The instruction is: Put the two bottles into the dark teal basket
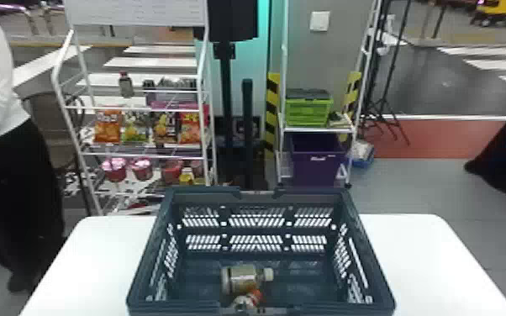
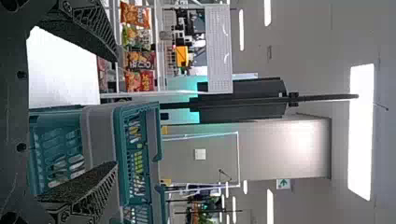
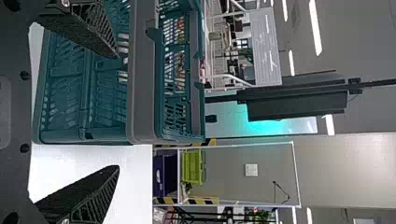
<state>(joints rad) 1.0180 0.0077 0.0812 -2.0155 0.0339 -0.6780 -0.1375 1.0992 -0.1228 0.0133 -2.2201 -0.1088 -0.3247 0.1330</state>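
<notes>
In the head view the dark teal basket (image 1: 258, 196) stands upright on the white table. Inside it, a clear bottle with a pale cap (image 1: 243, 279) lies on its side on the floor near the front wall. Beside it, closer to the front, is a second bottle with an orange-red part (image 1: 246, 300), partly hidden by the front rim. My left gripper (image 2: 114, 112) stands open in front of the basket's left part (image 2: 98, 126), nothing between its fingers. My right gripper (image 3: 116, 112) is open too, empty, in front of the basket's right part (image 3: 142, 93).
The white table (image 1: 424, 260) extends on both sides of the basket. Behind it stand a rack with snack bags (image 1: 108, 126) and cups, and another rack holding a green crate (image 1: 309, 110) and a purple bin (image 1: 317, 161).
</notes>
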